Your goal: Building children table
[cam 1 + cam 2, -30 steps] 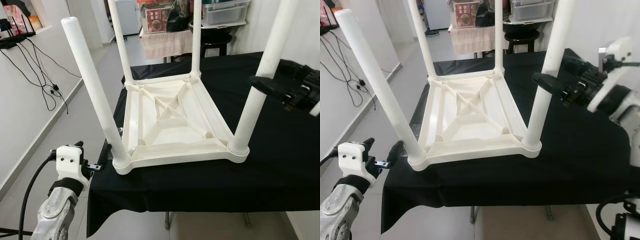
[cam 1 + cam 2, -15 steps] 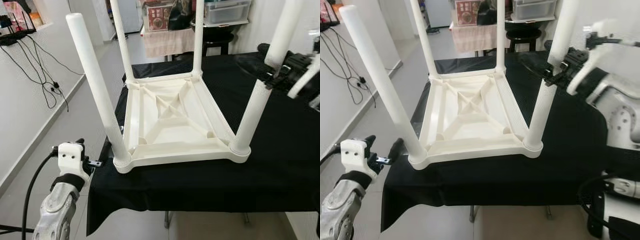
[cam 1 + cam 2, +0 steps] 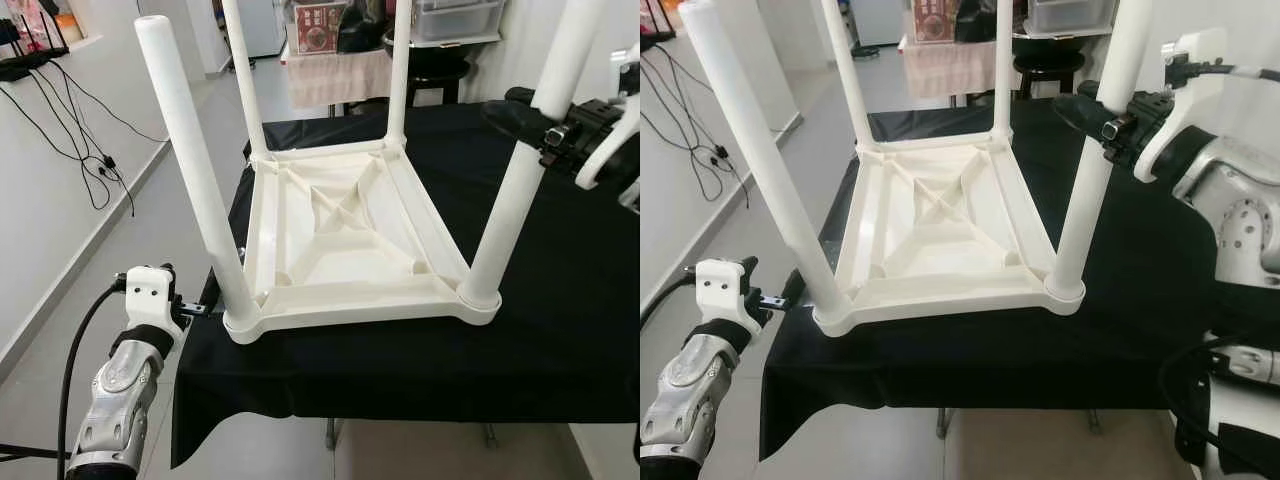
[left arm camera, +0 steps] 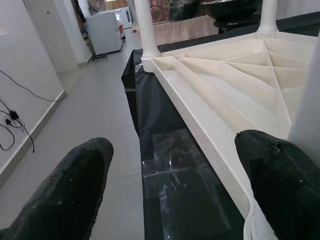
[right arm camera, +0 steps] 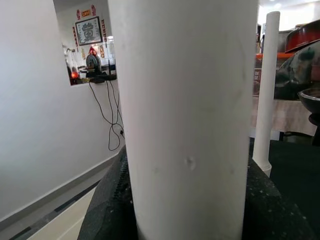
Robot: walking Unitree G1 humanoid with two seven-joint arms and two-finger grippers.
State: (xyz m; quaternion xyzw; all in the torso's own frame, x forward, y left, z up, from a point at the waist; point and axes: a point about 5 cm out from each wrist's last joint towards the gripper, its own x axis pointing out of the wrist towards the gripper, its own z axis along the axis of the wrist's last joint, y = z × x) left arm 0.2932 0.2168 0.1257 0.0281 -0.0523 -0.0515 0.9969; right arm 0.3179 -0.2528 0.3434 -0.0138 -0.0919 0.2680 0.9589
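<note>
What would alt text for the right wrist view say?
The right end effector is clamped around a white table leg, its black fingers on both sides. Behind stand another white leg, a white wall and hanging cables.

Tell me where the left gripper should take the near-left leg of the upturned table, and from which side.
Grip the near-left leg low on its round shaft, just above the socket in the table frame. Come in level from the robot's left, off the table edge, where the open left gripper already waits. The shaft is plain and leans outward, so a low hold likely steadies it best.
</note>
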